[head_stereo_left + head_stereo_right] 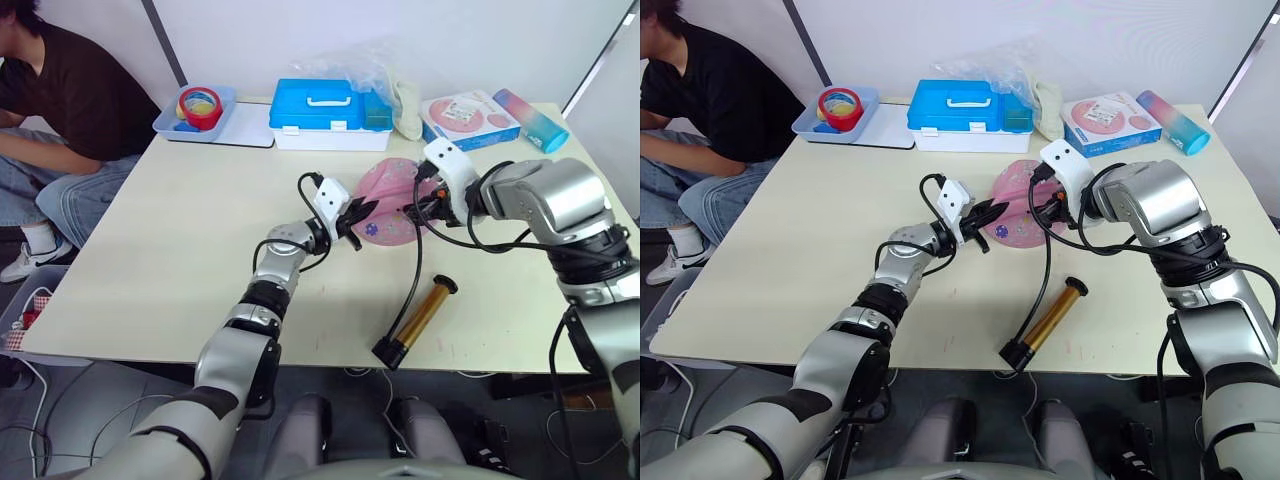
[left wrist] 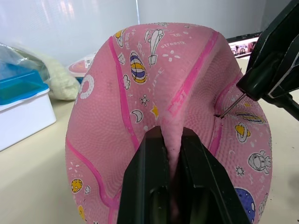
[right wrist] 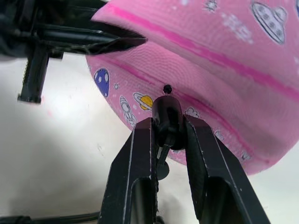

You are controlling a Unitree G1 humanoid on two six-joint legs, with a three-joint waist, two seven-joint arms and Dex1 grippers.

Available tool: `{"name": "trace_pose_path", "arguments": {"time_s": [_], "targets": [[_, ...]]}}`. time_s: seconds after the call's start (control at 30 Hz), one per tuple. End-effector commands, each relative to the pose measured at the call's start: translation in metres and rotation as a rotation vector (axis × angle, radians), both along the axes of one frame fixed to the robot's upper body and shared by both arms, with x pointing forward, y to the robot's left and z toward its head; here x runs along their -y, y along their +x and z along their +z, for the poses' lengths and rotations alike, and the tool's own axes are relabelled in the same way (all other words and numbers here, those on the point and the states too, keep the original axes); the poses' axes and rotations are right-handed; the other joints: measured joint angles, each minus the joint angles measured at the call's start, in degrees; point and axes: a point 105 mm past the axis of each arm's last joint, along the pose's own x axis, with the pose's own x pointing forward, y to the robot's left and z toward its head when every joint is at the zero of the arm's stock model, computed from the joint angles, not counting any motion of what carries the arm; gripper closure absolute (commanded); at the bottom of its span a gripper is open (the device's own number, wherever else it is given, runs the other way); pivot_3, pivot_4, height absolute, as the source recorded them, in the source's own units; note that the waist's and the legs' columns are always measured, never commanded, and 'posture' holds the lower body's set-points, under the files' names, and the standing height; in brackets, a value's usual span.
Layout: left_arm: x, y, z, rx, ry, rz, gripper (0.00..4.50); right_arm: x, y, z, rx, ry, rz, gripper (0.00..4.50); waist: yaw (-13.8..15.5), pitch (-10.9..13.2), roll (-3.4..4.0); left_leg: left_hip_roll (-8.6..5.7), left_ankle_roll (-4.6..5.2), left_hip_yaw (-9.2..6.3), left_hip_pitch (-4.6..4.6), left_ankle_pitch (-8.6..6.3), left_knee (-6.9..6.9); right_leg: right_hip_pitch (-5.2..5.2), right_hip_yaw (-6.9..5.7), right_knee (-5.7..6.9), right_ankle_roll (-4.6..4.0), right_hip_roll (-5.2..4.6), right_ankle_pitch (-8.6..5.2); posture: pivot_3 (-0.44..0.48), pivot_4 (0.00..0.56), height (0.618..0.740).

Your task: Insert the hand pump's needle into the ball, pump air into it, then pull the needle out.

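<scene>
The pink ball [image 1: 392, 183] lies partly deflated on the middle of the table. My left gripper [image 1: 357, 214] is shut on a fold of the ball [image 2: 140, 93] at its near left side. My right gripper [image 1: 420, 207] is shut on the black fitting [image 3: 167, 114] of the needle [image 2: 231, 107]. The needle's tip touches the ball at the dark valve hole [image 3: 167, 88]. The bronze hand pump [image 1: 421, 318] lies on the table in front of the ball. Its black hose [image 1: 415, 270] runs up to my right gripper.
Along the far edge stand a blue toolbox [image 1: 318, 112], a tray [image 1: 170, 122] with tape rolls, a plastic bag [image 1: 365, 68], a flat box [image 1: 468, 120] and a blue bottle [image 1: 532, 120]. A person [image 1: 60, 100] sits at the table's far left corner.
</scene>
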Motion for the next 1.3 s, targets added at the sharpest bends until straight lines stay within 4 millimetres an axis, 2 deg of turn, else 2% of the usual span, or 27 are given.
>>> {"name": "trace_pose_path", "arguments": {"time_s": [0.03,0.5,0.97,1.3], "targets": [[0.013,-0.007,-0.016,-0.06,0.059,-0.064,4.5,-0.018,0.001,0.012,0.038,-0.003,0.116,4.21,0.0,0.0,0.0,0.0,0.0,0.0,0.0,0.0,0.0,0.0,0.0,0.0,0.0,0.0,0.0,0.0,0.15,0.74],[0.017,-0.012,-0.023,-0.092,0.072,-0.098,4.5,-0.031,0.012,0.008,-0.001,-0.048,0.174,4.21,-0.28,-0.01,0.0,0.01,0.0,0.04,0.05,0.0,0.02,0.01,0.0,0.06,-0.01,0.02,0.0,0.0,0.15,0.74],[0.021,-0.012,-0.024,-0.118,0.057,-0.101,4.5,-0.044,0.02,-0.013,-0.045,-0.085,0.197,4.21,-0.99,-0.05,0.0,0.02,-0.01,0.03,0.18,0.01,0.06,0.13,0.0,0.1,-0.01,0.01,0.01,0.0,0.15,0.74],[0.021,-0.012,-0.025,-0.128,0.045,-0.095,4.5,-0.053,0.024,-0.026,-0.067,-0.082,0.196,4.21,-1.55,-0.05,-0.02,0.05,-0.02,-0.1,0.93,-0.01,0.03,0.78,0.0,0.08,-0.03,-0.02,-0.02,0.0,0.15,0.74]]}}
